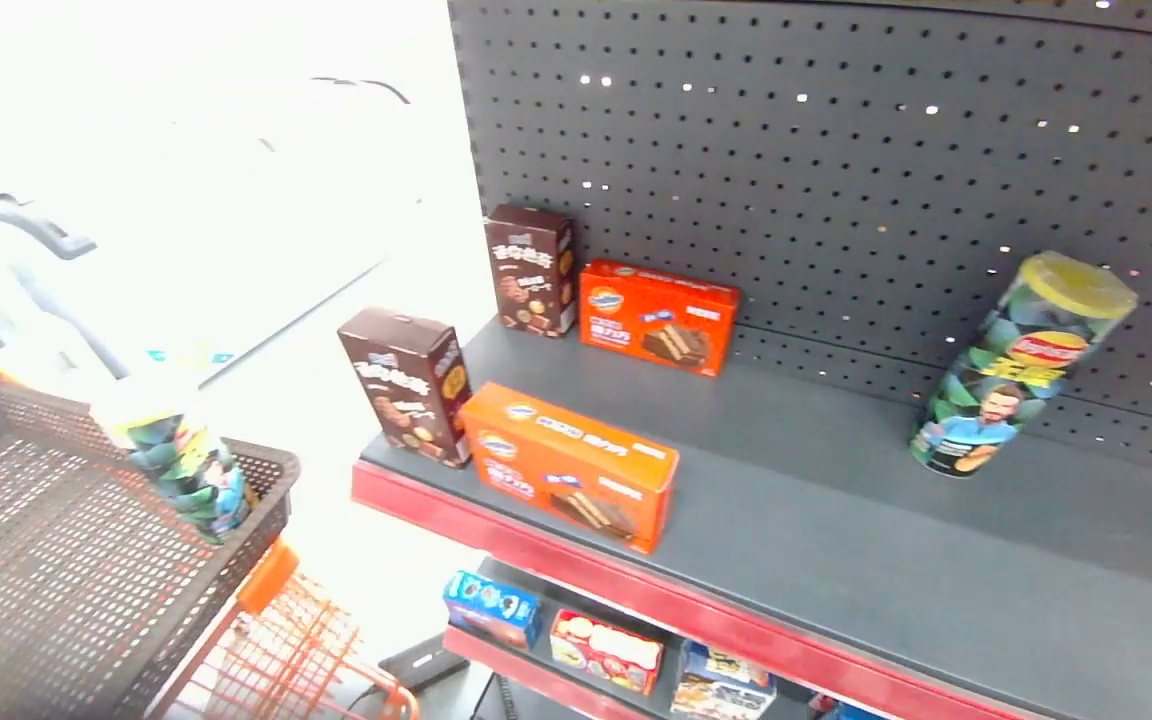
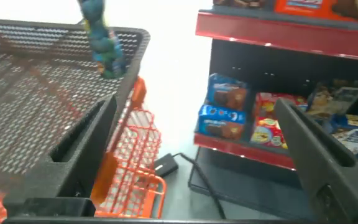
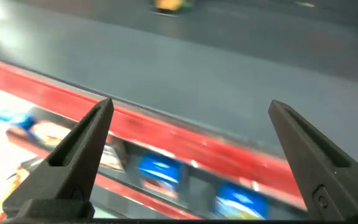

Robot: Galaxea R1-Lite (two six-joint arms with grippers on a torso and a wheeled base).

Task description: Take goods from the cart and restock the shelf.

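While both arms hang low in front of the shelving, neither holds anything. The left gripper (image 2: 194, 162) has its fingers spread wide with only air between them. It sits down beside the orange wire cart (image 1: 306, 650), facing the lower shelf (image 2: 241, 146), where blue packs (image 2: 225, 106) stand in a row. The right gripper (image 3: 188, 155) is just as wide apart and bare, level with the red front edge (image 3: 185, 134) of the upper shelf (image 1: 836, 520).

On top of the cart sits a black mesh basket (image 1: 36, 580). A can (image 1: 186, 470) with a green and blue wrapper stands in it, close to the basket's corner nearest the shelf.

Up on the grey shelf, a brown box (image 1: 406, 385) stands upright at the front left corner. An orange box (image 1: 568, 465) lies on its long side just beside it, along the front edge. Behind them, at the back left, a second brown box (image 1: 532, 268) stands close to the dark pegboard (image 1: 786, 150), and a second orange box (image 1: 658, 315) is right next to it. I cannot tell whether the boxes in each pair touch. Well apart from these, toward the right and near the back edge, a second can (image 1: 1021, 365) stands on its end with a yellow lid on top.

On the lower shelf, a red and white pack (image 1: 604, 650) sits at the front edge next to a blue pack (image 1: 491, 605).
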